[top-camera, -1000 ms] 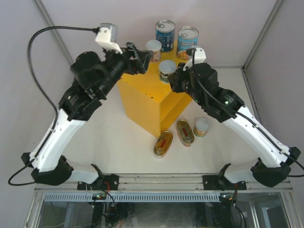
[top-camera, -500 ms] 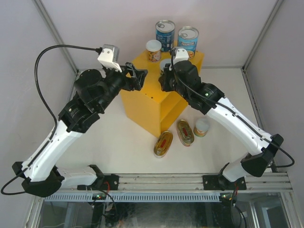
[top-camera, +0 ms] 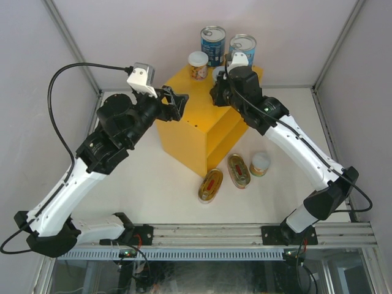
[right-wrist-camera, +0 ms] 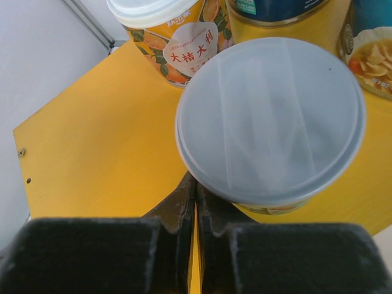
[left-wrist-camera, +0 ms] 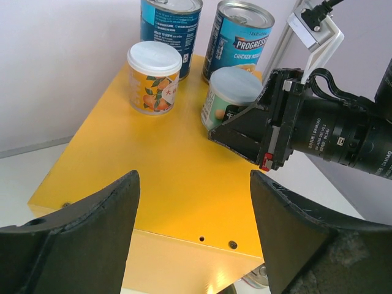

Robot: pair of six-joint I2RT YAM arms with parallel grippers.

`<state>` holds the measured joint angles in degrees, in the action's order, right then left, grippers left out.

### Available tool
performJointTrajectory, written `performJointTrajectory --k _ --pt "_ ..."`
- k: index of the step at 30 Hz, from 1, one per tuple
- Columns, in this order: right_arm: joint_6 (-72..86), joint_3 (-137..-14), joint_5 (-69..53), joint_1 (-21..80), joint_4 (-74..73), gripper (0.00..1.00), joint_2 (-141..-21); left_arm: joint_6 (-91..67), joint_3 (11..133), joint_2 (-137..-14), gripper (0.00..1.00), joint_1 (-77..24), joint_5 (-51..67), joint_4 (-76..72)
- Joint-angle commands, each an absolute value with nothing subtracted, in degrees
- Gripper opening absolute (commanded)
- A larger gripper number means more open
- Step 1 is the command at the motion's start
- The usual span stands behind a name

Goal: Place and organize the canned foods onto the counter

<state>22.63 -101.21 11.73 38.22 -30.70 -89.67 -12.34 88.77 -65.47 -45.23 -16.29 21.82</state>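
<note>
On the yellow counter (top-camera: pixel 184 125) stand two tall blue cans (top-camera: pixel 212 44) (top-camera: pixel 242 49) and a small orange-labelled can (top-camera: pixel 198 64). A second small can with a pale lid (right-wrist-camera: pixel 269 119) stands in front of the blue cans. My right gripper (right-wrist-camera: pixel 196 190) is shut and empty, its tips against that can's near side. My left gripper (left-wrist-camera: pixel 193 236) hovers open over the counter's near-left edge (left-wrist-camera: pixel 165 177) with nothing between its fingers. On the table lie two oval tins (top-camera: pixel 211 185) (top-camera: pixel 239 170) and one more small can (top-camera: pixel 260 164).
The counter's inner shelf (top-camera: pixel 223 131) opens toward the right front. Grey walls close in the table at the back and both sides. The right arm (top-camera: pixel 288 131) reaches diagonally over the table's right half to the right of the loose cans.
My right gripper has shut and moved back across the counter top, and the pale-lidded can has moved with it toward the blue cans. The left gripper has drawn back from the orange-labelled can.
</note>
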Motion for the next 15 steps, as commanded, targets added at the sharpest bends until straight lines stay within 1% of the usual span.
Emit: performJointTrajectory --k 1,15 --pt "21.09 -103.88 11.04 37.81 -28.31 0.00 -89.94 -10.81 87.76 -63.88 0.76 -44.65 -15.96 19.77" --pt "19.71 -104.99 10.20 37.31 -27.72 0.00 -92.31 -11.37 85.50 -61.44 0.76 -44.56 -15.78 20.68"
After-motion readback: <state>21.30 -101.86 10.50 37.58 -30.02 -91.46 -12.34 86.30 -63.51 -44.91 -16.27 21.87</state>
